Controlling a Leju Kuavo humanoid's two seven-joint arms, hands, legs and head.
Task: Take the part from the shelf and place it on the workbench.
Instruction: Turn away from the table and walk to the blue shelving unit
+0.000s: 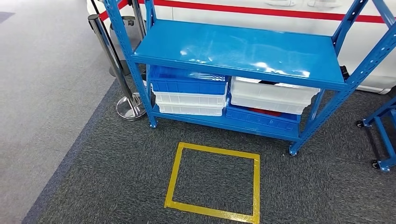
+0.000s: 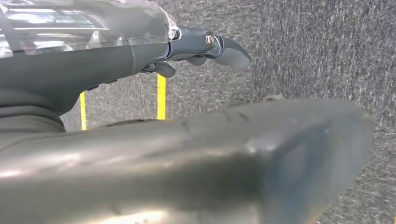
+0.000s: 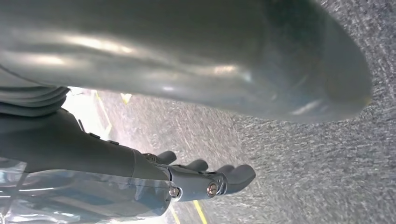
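Unlabelled bins [image 1: 189,80] on shelf [image 1: 243,49]

The blue shelf [image 1: 243,51] is cut off by the top edge of the head view, so its upper levels are out of sight. Its top board hides most of the bins below: the blue bin [image 1: 189,81] and the white bin [image 1: 273,95] show little more than their fronts, and what lies inside them cannot be told. A red thing [image 1: 264,112] peeks from the lower blue bin [image 1: 261,120], too hidden to name. A blue cart [image 1: 383,135] is cut by the right edge.

In the left wrist view the thick thumb [image 2: 210,158] of the left robot hand [image 2: 205,46] is blurred and covers much of the carpet. The right robot hand [image 3: 210,179] shows fingers part-hidden behind its cover.
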